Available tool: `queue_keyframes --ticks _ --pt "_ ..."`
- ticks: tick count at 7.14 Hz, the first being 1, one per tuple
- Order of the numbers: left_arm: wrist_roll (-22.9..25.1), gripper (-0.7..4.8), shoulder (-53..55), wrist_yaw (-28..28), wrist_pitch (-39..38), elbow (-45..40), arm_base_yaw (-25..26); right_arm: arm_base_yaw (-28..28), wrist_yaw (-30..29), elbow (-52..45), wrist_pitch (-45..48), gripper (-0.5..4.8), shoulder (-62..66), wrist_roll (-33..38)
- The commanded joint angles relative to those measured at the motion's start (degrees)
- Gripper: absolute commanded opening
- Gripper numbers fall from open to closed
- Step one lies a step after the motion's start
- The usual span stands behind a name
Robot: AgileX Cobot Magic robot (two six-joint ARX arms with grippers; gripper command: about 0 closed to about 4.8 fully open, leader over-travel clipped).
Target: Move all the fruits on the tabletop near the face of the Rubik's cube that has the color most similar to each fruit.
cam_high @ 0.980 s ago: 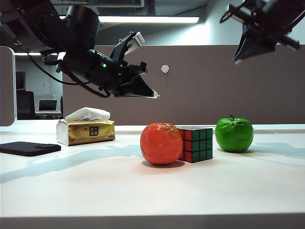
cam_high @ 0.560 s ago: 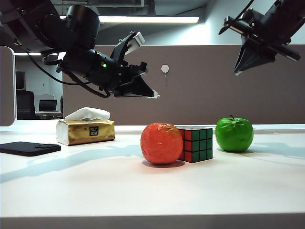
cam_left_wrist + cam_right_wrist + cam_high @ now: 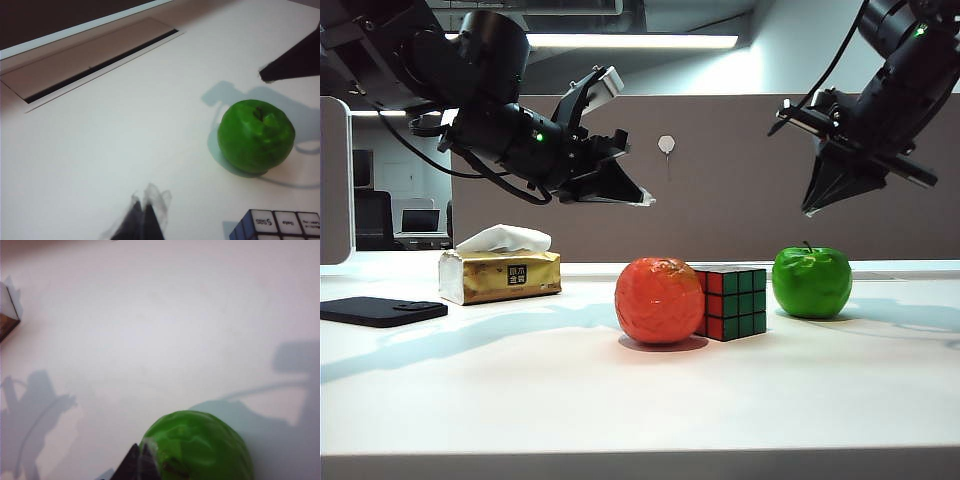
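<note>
Glossy green apple (image 3: 811, 283) upright on white tabletop (image 3: 640, 400), stem up, beside gridded Rubik's cube (image 3: 730, 301); bumpy red-orange fruit (image 3: 659, 301) touching cube. Left gripper (image 3: 642, 200) and right gripper (image 3: 813, 209) aloft, jaws closed, empty.

Bright ceiling strip light (image 3: 630, 41) overhead casts soft shadows on the glaring white bench (image 3: 640, 400); wrist views slightly blurred
</note>
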Motion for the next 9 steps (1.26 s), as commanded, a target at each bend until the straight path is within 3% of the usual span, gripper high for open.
queue_keyframes --ticks 1,5,7,9 --pt "0.00 -0.05 -0.48 0.17 0.50 0.24 -0.07 0.07 -0.50 0.44 -1.38 -0.01 0.28 0.50" --pt "-0.46 -0.05 -0.48 0.20 0.50 0.24 -0.07 0.07 -0.42 0.44 -7.43 -0.01 0.33 0.04" --pt "-1.27 -0.05 -0.48 0.17 0.52 0.24 -0.07 0.07 -0.15 1.99 0.61 -0.01 2.38 0.52" --pt "-1.29 -0.05 -0.46 0.17 0.46 0.24 -0.07 0.07 2.36 13.55 -2.23 -0.01 13.49 0.50"
